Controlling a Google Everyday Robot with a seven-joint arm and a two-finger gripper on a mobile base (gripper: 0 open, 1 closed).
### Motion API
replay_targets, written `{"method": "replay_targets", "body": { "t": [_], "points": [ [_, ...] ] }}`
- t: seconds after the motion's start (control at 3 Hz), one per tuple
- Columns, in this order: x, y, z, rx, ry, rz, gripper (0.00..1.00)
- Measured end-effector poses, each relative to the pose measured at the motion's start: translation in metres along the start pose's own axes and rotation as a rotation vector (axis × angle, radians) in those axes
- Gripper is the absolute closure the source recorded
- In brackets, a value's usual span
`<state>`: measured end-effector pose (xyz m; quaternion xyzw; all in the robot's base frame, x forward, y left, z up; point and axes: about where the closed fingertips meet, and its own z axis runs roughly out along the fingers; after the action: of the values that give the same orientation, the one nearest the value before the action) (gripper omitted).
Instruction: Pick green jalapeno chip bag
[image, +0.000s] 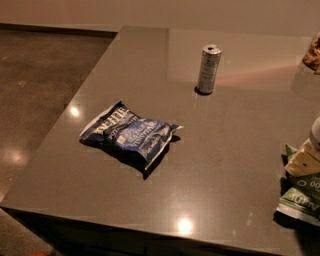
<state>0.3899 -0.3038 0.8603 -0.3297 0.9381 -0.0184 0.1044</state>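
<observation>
The green jalapeno chip bag (301, 196) lies at the right edge of the dark grey table (225, 150), cut off by the frame, with white lettering and round white marks showing. My gripper (303, 162) shows only as a cream and white part at the right edge. It sits right over the bag's upper end, and I cannot tell whether it touches the bag. Most of the gripper and the arm are out of view.
A dark blue chip bag (131, 135) lies left of the table's middle. A silver can (209, 69) stands upright at the back. A brown packet (313, 52) sits at the far right edge. The floor (40, 90) lies to the left.
</observation>
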Motion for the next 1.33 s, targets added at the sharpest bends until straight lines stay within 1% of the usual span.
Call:
{"method": "replay_targets", "body": {
  "t": [0.33,0.67,1.0,1.33],
  "points": [
    [-0.022,0.013,-0.014,-0.011,-0.023,-0.076,0.96],
    [-0.046,0.029,-0.032,-0.016,-0.064,-0.155,1.00],
    [-0.073,0.052,-0.060,-0.026,-0.119,-0.261,1.00],
    [-0.096,0.067,-0.084,-0.027,-0.160,-0.343,1.00]
  ]
}}
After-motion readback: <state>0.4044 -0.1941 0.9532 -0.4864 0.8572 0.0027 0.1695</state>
